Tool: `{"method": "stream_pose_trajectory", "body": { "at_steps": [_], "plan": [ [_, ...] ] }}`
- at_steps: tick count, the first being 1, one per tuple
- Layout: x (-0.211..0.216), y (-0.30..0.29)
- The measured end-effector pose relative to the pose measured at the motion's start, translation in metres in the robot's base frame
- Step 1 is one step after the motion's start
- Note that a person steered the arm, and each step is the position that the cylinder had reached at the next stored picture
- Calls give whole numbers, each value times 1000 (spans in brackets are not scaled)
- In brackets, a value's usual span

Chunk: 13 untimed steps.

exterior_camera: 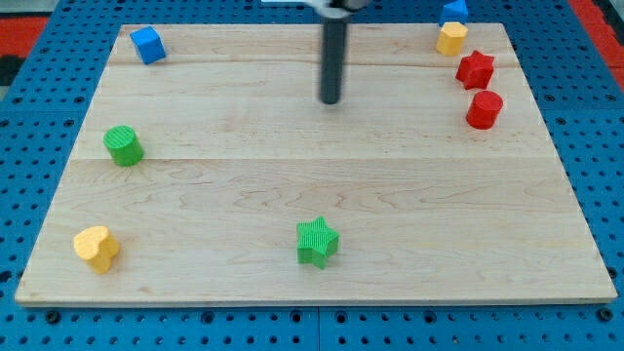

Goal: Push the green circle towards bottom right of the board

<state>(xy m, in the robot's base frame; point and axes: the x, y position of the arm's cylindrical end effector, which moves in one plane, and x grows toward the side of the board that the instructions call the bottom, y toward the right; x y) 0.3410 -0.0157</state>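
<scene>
The green circle (pixel 124 145) stands near the left edge of the wooden board (pixel 312 185), about halfway down. My tip (pixel 331 100) is at the end of the dark rod in the upper middle of the board, far to the right of the green circle and a little higher. It touches no block.
A green star (pixel 317 241) sits at the lower middle. A yellow heart (pixel 97 248) is at the lower left. A blue cube (pixel 147 44) is at the top left. At the top right stand a blue block (pixel 454 10), a yellow block (pixel 450 38), a red star (pixel 476 69) and a red cylinder (pixel 484 109).
</scene>
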Motion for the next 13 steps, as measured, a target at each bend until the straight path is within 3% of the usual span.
{"method": "stream_pose_trajectory", "body": {
  "at_steps": [3, 4, 5, 11, 13],
  "plan": [
    [25, -254],
    [82, -269],
    [106, -229],
    [54, -195],
    [63, -127]
  ]
}}
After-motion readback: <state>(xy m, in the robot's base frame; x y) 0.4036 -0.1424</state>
